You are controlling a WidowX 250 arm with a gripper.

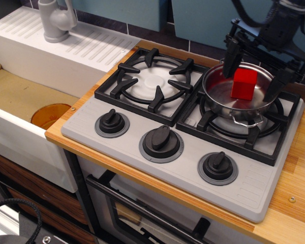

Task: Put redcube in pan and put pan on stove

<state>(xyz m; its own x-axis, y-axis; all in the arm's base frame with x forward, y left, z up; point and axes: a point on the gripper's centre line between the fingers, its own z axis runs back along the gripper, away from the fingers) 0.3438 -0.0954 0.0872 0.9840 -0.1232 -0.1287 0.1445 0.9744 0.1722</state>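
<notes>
The redcube [243,84] rests inside the shiny steel pan [221,101]. The pan sits on the black grate of the right burner of the light-grey stove [142,122]. My gripper [253,71] is open just above the pan, with one black finger [231,57] left of the cube and the other [277,81] to its right. Neither finger touches the cube. The pan's wire loop handle [245,121] points toward the front.
The left burner [153,80] has a white cap and bare grate. Three black knobs [161,141] line the stove's front. A white sink [20,101] with an orange drain [50,115] and a grey faucet [56,20] lies left. A wooden counter [295,188] borders the stove on the right.
</notes>
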